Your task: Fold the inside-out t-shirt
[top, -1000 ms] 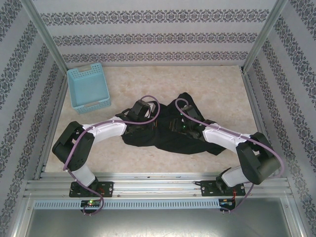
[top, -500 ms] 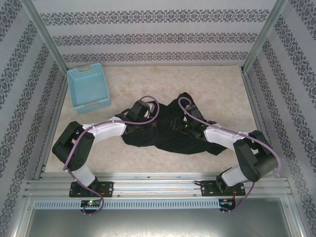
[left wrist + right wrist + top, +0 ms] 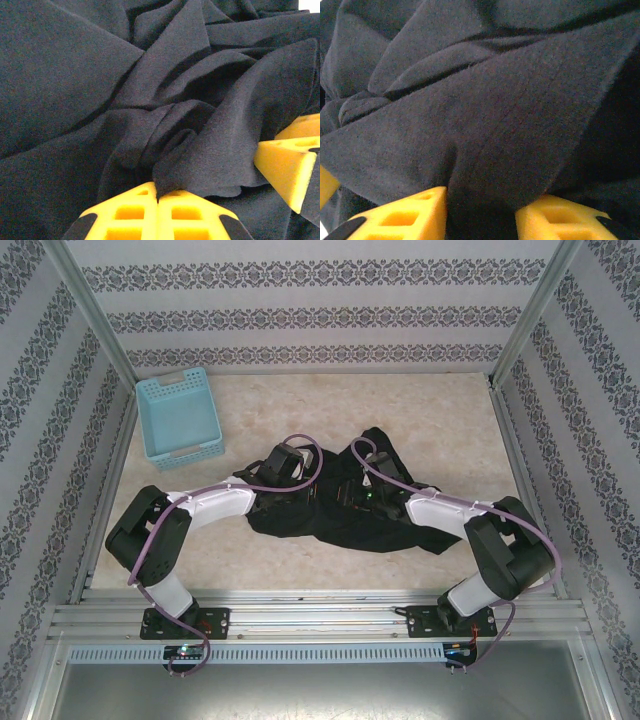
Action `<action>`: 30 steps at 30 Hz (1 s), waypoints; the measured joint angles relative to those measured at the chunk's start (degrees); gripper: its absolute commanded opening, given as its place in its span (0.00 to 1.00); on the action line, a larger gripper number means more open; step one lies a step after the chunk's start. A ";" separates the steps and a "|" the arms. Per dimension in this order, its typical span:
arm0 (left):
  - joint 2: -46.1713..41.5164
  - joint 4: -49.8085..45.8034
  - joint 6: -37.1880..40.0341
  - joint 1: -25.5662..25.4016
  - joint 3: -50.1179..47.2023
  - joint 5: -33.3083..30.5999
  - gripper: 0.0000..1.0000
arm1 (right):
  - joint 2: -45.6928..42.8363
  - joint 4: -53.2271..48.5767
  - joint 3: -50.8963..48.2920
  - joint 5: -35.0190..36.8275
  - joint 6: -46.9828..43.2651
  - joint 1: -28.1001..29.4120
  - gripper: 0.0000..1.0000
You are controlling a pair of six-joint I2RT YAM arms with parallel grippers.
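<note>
plain black short-sleeved t-shirt of soft floppy fabric (image 3: 330,522): lies in a crumpled heap at mid tabletop (image 3: 440,420), nearer the arms than the far wall. it is well apart from the light blue plastic basket (image 3: 178,418) at far left. no flat panel, hem or sleeve line can be read yet.

left jaws: fully closed, yellow fingers (image 3: 131,216) pressed together on a thin fold of the black cloth. the fold rises out of the pinch into a twisted ridge.

right jaws: part open, yellow fingers (image 3: 405,212) standing apart with a broad ridge of shirt filling the gap. whether they bite the cloth yet, cannot tell.

top view: both wrists sit close together over the middle of the heap.

step in hand, as i read it: get a second hold so the heap can be opened out, before any fold.

to do it well:
- let the right jaws take one layer or a clean edge, not a thick bunch. a bunch drags the whole heap.
- keep the left pinch firm. so thin a fold may slip.
- once both hold, draw the two points apart and lift a little so the folds drop out.
- lay the shirt down flat, clear of the arm bases.

risk: both holds may be on the same layer, which would only tighten the twist.
</note>
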 measured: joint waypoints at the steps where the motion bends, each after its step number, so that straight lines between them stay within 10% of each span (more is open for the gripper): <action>1: 0.00 0.00 0.00 0.00 0.00 0.00 0.00 | -0.20 -0.07 0.00 -0.04 -0.04 0.02 0.29; 10: 0.00 -0.15 0.00 0.00 0.00 -0.02 0.00 | -4.26 -0.52 0.00 -0.42 0.00 0.81 0.00; 20: 0.00 -0.66 0.00 0.00 0.00 0.02 0.01 | -10.38 -4.48 0.00 2.03 -0.55 1.77 0.00; 30: -5.57 -4.28 0.68 0.68 -0.81 -1.53 0.57 | -21.35 -12.83 0.76 8.55 -3.21 1.62 0.00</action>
